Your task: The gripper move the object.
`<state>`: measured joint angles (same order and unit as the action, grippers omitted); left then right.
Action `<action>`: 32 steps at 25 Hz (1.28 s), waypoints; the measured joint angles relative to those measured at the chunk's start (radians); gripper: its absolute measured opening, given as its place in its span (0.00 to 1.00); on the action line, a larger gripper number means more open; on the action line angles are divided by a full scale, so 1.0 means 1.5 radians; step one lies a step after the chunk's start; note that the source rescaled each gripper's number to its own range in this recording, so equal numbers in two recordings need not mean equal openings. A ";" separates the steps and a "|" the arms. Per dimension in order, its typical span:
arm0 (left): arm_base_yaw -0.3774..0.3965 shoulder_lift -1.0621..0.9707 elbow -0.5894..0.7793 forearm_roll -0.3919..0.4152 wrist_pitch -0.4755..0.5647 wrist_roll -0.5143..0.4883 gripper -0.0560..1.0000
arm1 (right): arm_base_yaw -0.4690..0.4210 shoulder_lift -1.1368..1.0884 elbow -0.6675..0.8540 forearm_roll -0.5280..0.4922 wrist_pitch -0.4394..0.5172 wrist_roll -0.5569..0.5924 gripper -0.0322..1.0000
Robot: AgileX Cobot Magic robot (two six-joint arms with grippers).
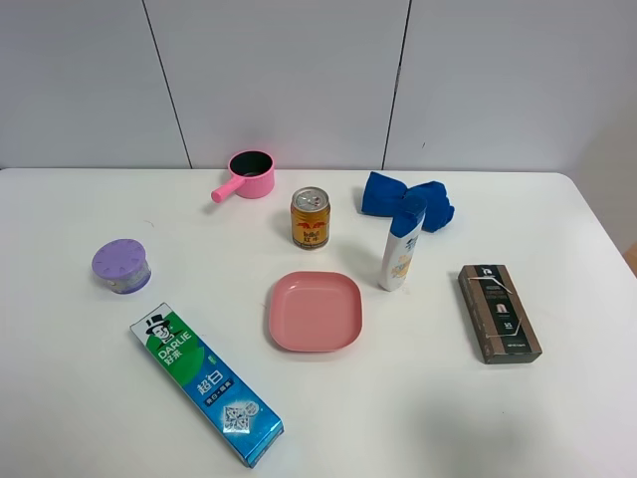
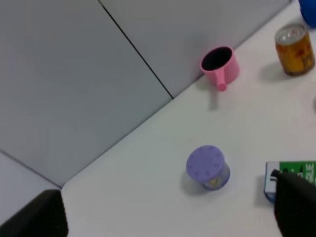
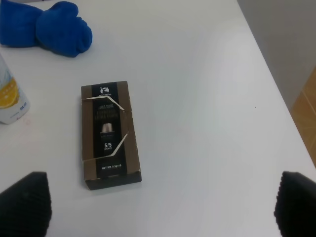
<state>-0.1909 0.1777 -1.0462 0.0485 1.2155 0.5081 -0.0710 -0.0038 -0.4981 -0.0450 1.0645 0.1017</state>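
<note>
The white bottle [image 1: 402, 251] with a blue cap and orange-yellow label stands upright on the white table [image 1: 119, 398], right of the pink plate. Its lower part shows at the edge of the right wrist view [image 3: 9, 96]. Neither arm shows in the exterior high view. My right gripper [image 3: 160, 200] is open, with only its dark fingertips [image 3: 24, 202] in view, above the table near the brown box and apart from the bottle. My left gripper [image 2: 165, 202] is open and empty over the table's left side, far from the bottle.
A gold can [image 1: 310, 217], pink pot [image 1: 249, 174], blue cloth [image 1: 408, 201], pink plate [image 1: 315, 311], purple round tub [image 1: 121, 266], green-blue toothpaste box [image 1: 206, 383] and brown box [image 1: 499, 312] lie around the table. A wall stands behind it.
</note>
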 joint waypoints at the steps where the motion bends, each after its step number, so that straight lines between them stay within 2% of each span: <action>1: 0.028 -0.008 0.000 -0.010 0.001 -0.009 0.90 | 0.000 0.000 0.000 0.000 0.000 0.000 1.00; 5: 0.114 -0.030 -0.001 -0.025 0.000 -0.065 0.90 | 0.000 0.000 0.000 0.000 0.000 0.000 1.00; 10: 0.158 -0.043 0.051 -0.032 -0.033 -0.165 0.90 | 0.000 0.000 0.000 0.000 0.000 0.000 1.00; 15: 0.164 -0.079 0.189 -0.032 -0.089 -0.230 0.90 | 0.000 0.000 0.000 0.000 0.000 0.000 1.00; 18: 0.164 -0.111 0.254 -0.032 -0.143 -0.251 0.90 | 0.000 0.000 0.000 0.000 0.000 0.000 1.00; 21: 0.165 -0.122 0.299 -0.032 -0.168 -0.273 0.90 | 0.000 0.000 0.000 0.000 0.000 0.000 1.00; 29: 0.165 -0.122 0.340 -0.032 -0.175 -0.294 0.90 | 0.000 0.000 0.000 0.000 0.000 0.000 1.00; 32: 0.165 -0.122 0.342 -0.032 -0.152 -0.316 0.90 | 0.000 0.000 0.000 0.000 0.000 0.000 1.00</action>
<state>0.0563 -0.0057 -0.5339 0.0000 0.9879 0.0335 -0.0710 -0.0038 -0.4981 -0.0450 1.0645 0.1017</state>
